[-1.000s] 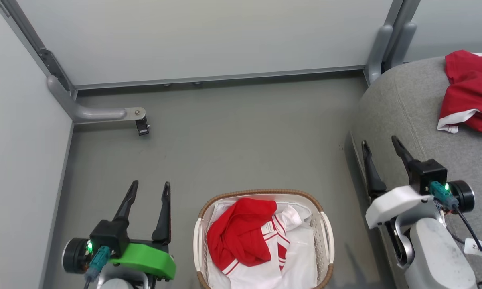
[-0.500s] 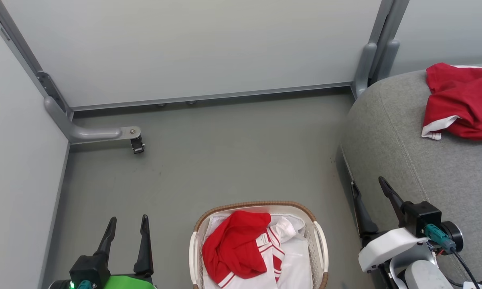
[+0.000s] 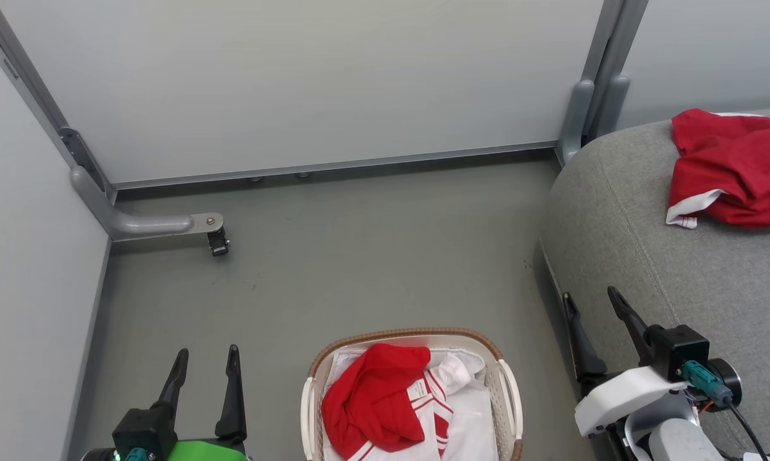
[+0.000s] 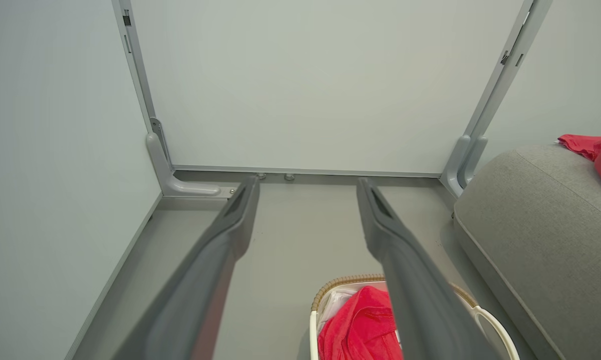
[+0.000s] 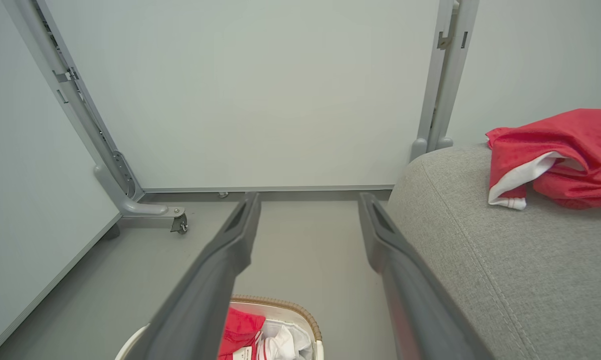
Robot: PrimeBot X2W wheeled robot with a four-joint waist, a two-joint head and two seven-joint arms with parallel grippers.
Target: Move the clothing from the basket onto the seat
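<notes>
A red garment with white striped trim (image 3: 375, 403) lies in the white basket with a brown rim (image 3: 405, 335) at the bottom centre of the head view. It also shows in the left wrist view (image 4: 360, 330) and the right wrist view (image 5: 240, 327). Another red garment (image 3: 737, 169) rests on the grey seat (image 3: 622, 211) at the right, seen too in the right wrist view (image 5: 565, 150). My left gripper (image 3: 207, 355) stands open left of the basket, holding nothing. My right gripper (image 3: 591, 302) stands open beside the seat's edge, also empty.
Pale partition panels close off the back and left. A grey metal foot with a small caster (image 3: 218, 242) sticks out at the left wall, and a post (image 3: 580, 115) stands at the seat's far corner. Grey floor (image 3: 372, 256) stretches beyond the basket.
The head camera has tilted up and shifted, so the whole scene sits lower and further left. Both grippers stay open. The garments and the basket lie as before.
</notes>
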